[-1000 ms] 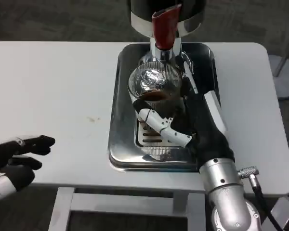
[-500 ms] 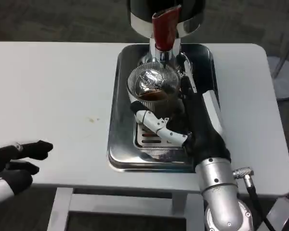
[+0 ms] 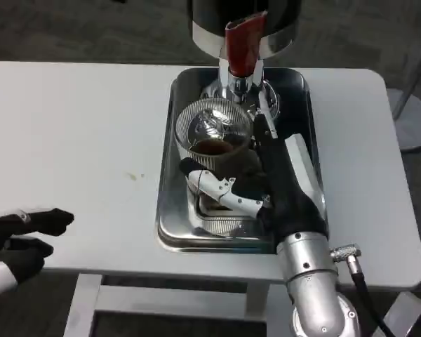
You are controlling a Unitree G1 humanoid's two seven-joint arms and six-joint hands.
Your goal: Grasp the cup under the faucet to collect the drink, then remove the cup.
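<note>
A clear ribbed cup (image 3: pixel 212 130) with dark drink in its bottom stands over the steel drip tray (image 3: pixel 170 210), a little to the left of the faucet (image 3: pixel 241 83) with its red handle (image 3: pixel 243 43). My right hand (image 3: pixel 259 179) grips the cup from the right, thumb wrapped across its near side. My left hand (image 3: pixel 21 235) hovers at the table's near left edge, fingers loosely curled, holding nothing.
The dark dispenser body (image 3: pixel 242 17) rises at the back of the tray. The white table (image 3: pixel 77 133) stretches left of the tray. A grated slot (image 3: pixel 214 214) lies in the tray below the cup.
My right hand has shifted the cup left and slightly toward me, out from directly beneath the faucet. The left hand has dropped a little lower at the table edge.
</note>
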